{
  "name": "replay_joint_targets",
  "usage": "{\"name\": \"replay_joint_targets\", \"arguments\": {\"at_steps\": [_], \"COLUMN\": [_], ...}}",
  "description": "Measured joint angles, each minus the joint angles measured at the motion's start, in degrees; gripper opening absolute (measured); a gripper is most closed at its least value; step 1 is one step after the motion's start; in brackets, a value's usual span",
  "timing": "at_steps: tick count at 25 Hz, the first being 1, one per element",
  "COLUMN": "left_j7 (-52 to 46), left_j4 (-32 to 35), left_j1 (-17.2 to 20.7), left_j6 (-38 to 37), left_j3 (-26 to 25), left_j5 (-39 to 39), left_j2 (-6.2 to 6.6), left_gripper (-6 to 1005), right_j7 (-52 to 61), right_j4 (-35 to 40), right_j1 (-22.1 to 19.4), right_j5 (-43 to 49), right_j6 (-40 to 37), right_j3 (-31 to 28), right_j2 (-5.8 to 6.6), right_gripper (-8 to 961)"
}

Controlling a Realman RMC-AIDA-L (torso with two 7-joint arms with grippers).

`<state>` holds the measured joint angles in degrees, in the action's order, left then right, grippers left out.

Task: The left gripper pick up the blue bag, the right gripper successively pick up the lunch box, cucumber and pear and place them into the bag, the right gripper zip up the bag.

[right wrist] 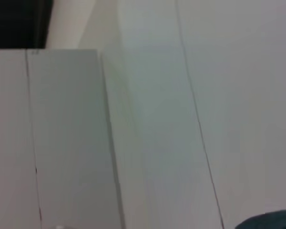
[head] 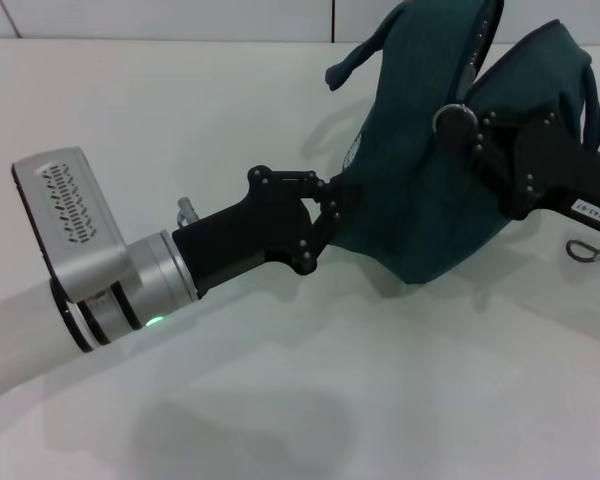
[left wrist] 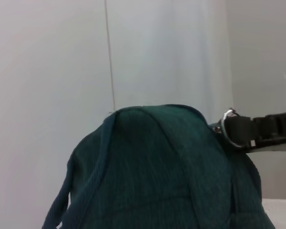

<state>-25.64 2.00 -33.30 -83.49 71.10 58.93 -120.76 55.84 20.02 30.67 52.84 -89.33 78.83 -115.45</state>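
- The blue bag (head: 430,190) sits at about one o'clock in the head view, bulging and lifted partly off the white surface (head: 300,400), with only its lower corner near the surface.
- The left hand (head: 325,215) reaches in from nine o'clock on its silver arm and is clamped narrow on the bag's left edge, fabric pinched between its fingers.
- A green light glows on the band of that arm, toward seven o'clock.
- The right hand (head: 460,125) comes in from three o'clock and lies against the upper face of the bag; its tips meet the silver ring pull (head: 446,118) of the zipper, apparently gripping it.
- One loop handle (head: 365,50) flops off the bag's top toward eleven o'clock.
- In the left wrist view the bag (left wrist: 157,176) fills the lower half, and the right hand (left wrist: 238,130) shows at three o'clock, closed on the ring pull (left wrist: 227,129) at the bag's top edge.
- The right wrist view shows mainly pale wall panels, with a sliver of the bag (right wrist: 269,222) at five o'clock.
- Lunch box, cucumber and pear cannot be seen in any view.
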Motion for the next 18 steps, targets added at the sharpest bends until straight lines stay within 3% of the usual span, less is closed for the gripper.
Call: {"name": "replay_joint_targets", "arguments": {"at_steps": [18], "left_j7": [4.9], "left_j4": [0.1], "left_j1": [-0.9], "left_j6": [3.5], "left_j3": [3.1], "left_j5": [0.8], "left_j2": [0.0], "left_gripper": [61], "right_j7": [15.5], "right_j4": [-2.2], "right_j1": [-0.1], "right_j5": [-3.2], "right_j6": [-3.9], "right_j3": [-3.2], "right_j2": [0.0], "right_gripper": [9]}}
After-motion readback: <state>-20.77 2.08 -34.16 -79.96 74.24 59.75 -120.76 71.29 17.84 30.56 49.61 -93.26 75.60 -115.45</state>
